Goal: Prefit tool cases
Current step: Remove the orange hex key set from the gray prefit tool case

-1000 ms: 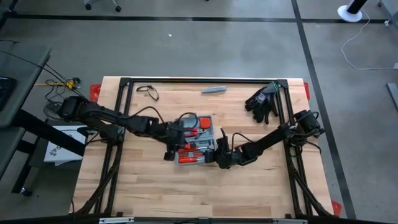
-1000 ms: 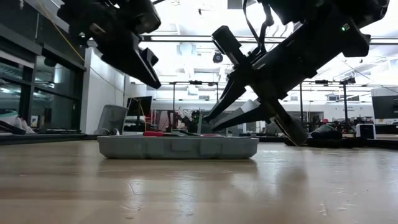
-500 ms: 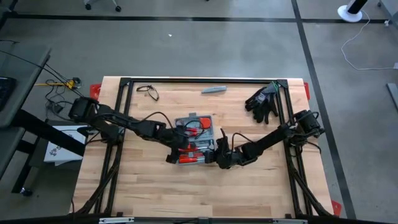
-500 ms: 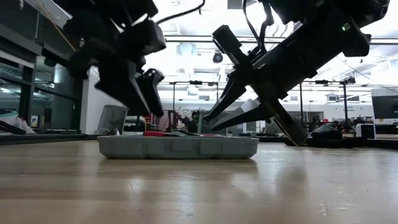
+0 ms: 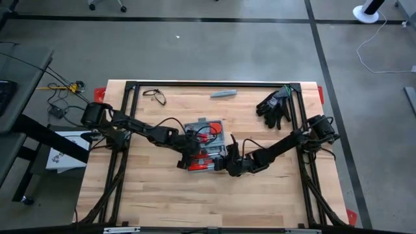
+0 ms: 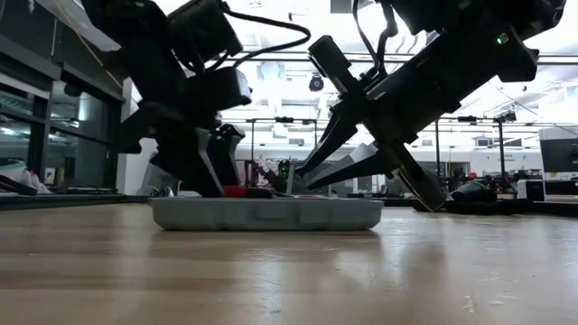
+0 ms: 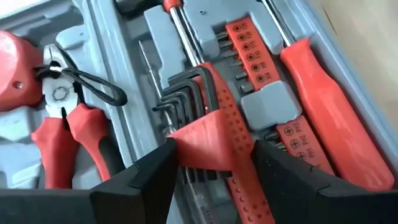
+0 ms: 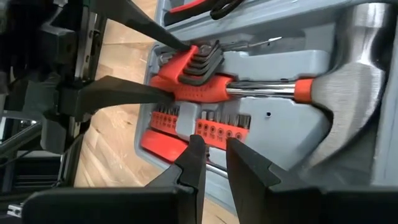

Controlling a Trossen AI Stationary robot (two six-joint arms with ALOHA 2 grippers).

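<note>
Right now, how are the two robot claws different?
The left claw is spread wide, with its fingers on either side of the red hex key holder in the tool case. The right claw is nearly closed, with only a thin gap and nothing between its fingers, pointing at the red bit strip. Both are dark, two-fingered, and low over the same open case.

The left gripper (image 7: 214, 163) stands with its two dark fingers (image 7: 140, 180) spread around a red plastic hex-key holder (image 7: 214, 140) in the grey-blue moulded plastic tool case (image 7: 115, 93). Beside the holder lie red-handled pliers (image 7: 65, 121) on one side and a red-handled screwdriver (image 7: 326, 115) on the other.
</note>
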